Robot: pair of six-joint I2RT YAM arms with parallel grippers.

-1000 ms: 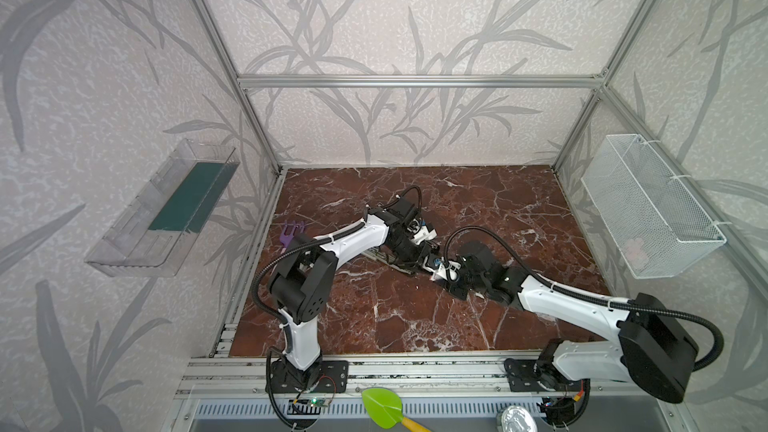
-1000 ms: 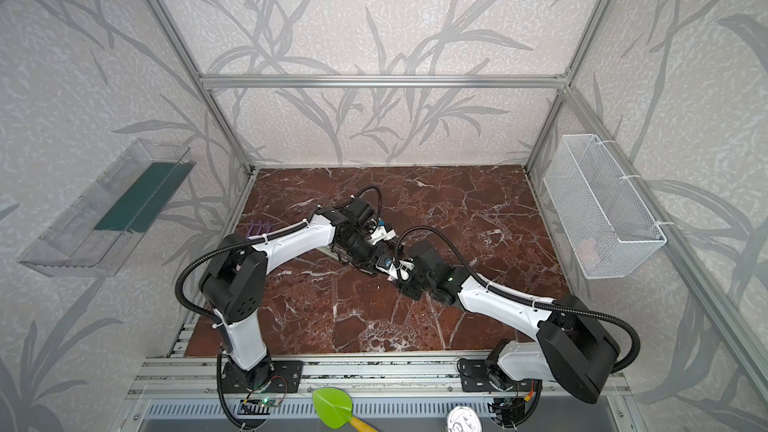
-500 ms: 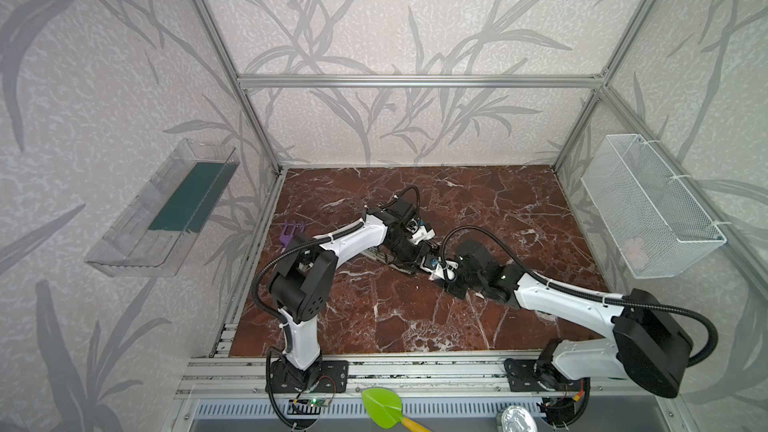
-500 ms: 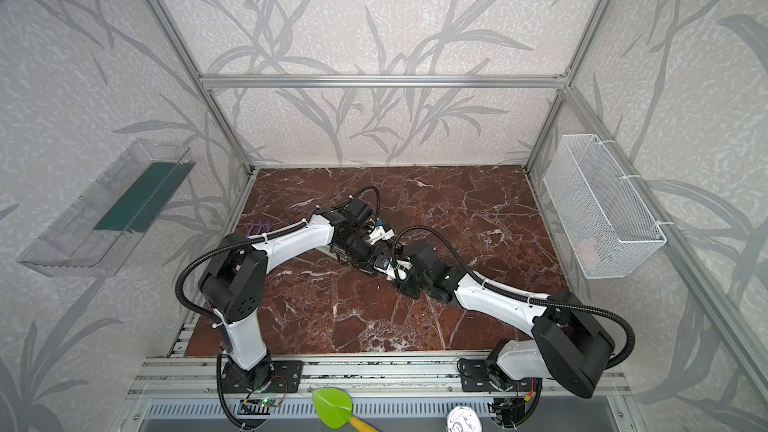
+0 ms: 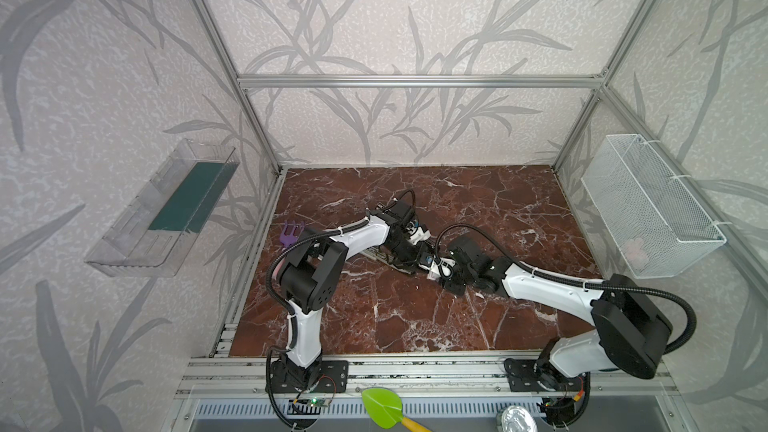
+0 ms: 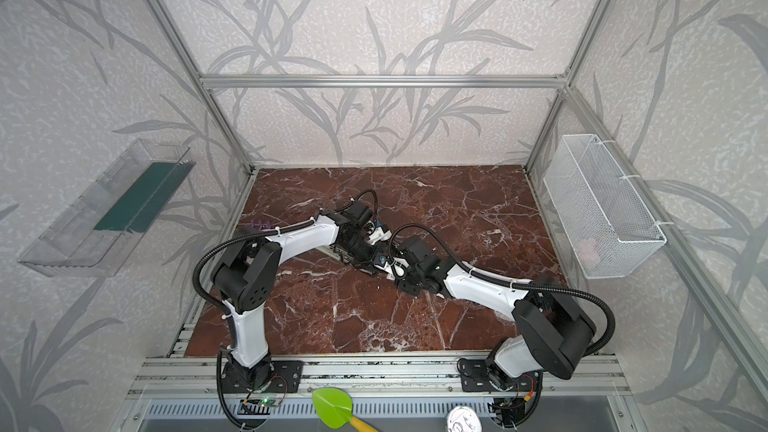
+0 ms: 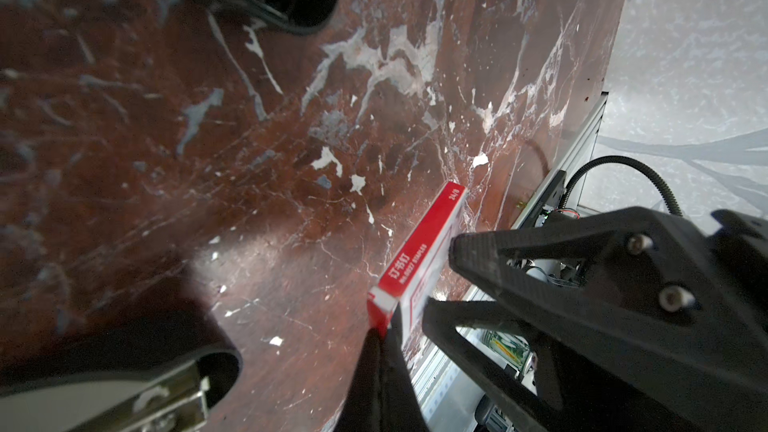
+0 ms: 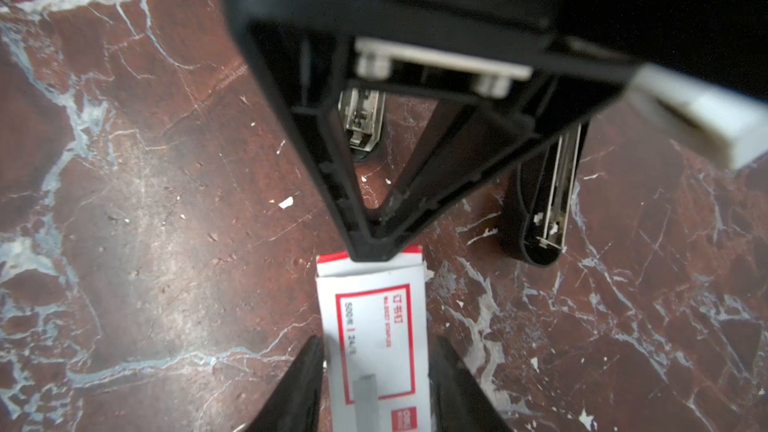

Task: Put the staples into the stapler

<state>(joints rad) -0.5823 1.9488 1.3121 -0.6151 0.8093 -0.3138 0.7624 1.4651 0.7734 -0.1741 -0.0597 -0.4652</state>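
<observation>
White-and-red staples box (image 8: pixel 374 305) sits between partly spread right gripper (image 8: pixel 376 342) fingers, clamping unclear; fully closed left gripper (image 8: pixel 371 249) tip touches box end beyond them

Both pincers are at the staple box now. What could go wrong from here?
1. The left pincer is shut on only the end edge of the staple box; so small a hold could let it twist or slip onto the table.
2. The right pincer straddles the box's sides, and I cannot tell whether it presses; if loose, it gives no support.
3. The pincers sit tip to tip, so a small move might knock them together.
</observation>
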